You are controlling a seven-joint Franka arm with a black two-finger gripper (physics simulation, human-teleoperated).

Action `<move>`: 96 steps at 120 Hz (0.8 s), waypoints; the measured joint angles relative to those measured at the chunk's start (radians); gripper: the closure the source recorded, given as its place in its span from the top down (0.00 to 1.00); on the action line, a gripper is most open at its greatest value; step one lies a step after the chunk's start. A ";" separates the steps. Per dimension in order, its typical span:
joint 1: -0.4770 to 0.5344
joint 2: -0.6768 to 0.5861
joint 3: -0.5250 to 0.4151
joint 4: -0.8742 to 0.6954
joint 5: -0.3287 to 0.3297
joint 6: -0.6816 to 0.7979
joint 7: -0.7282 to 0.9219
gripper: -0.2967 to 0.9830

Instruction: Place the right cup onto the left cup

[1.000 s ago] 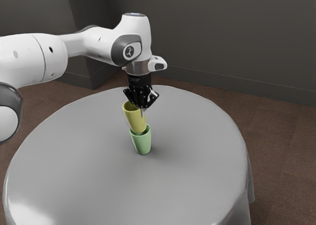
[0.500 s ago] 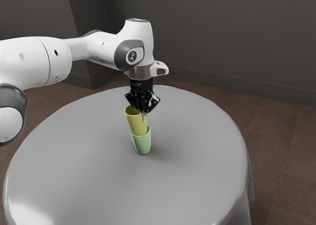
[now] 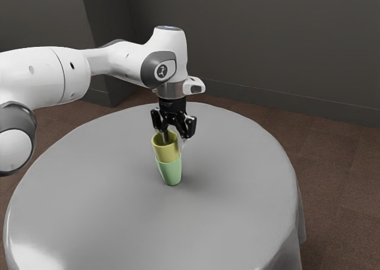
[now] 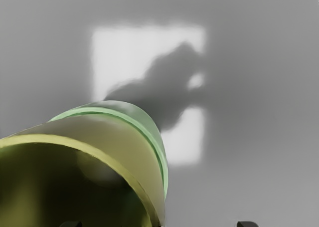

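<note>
Exterior view: end effector (image 3: 174, 142) wide above yellow cup (image 3: 168, 153), one finger (image 3: 165, 137) seemingly inside.

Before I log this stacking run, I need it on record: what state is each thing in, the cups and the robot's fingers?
Yellow cup: nested in the green cup, its upper part above that rim.
Green cup: standing on the table, holding the yellow cup.
Fingers: open, one inside the yellow cup's mouth, one outside.
</note>
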 joint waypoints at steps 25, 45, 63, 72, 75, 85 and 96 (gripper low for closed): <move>-0.006 -0.056 0.001 -0.011 -0.003 -0.005 0.009 0.69; -0.010 -0.125 0.000 -0.017 -0.006 -0.028 0.016 0.73; -0.010 -0.202 -0.007 -0.019 -0.008 -0.077 0.022 0.75; -0.009 -0.245 -0.008 -0.025 -0.009 -0.109 0.026 0.76; -0.006 -0.260 -0.010 -0.027 -0.010 -0.119 0.029 0.76; 0.002 -0.312 -0.017 -0.035 -0.015 -0.150 0.041 0.76; 0.004 -0.360 -0.017 -0.046 -0.018 -0.183 0.052 0.76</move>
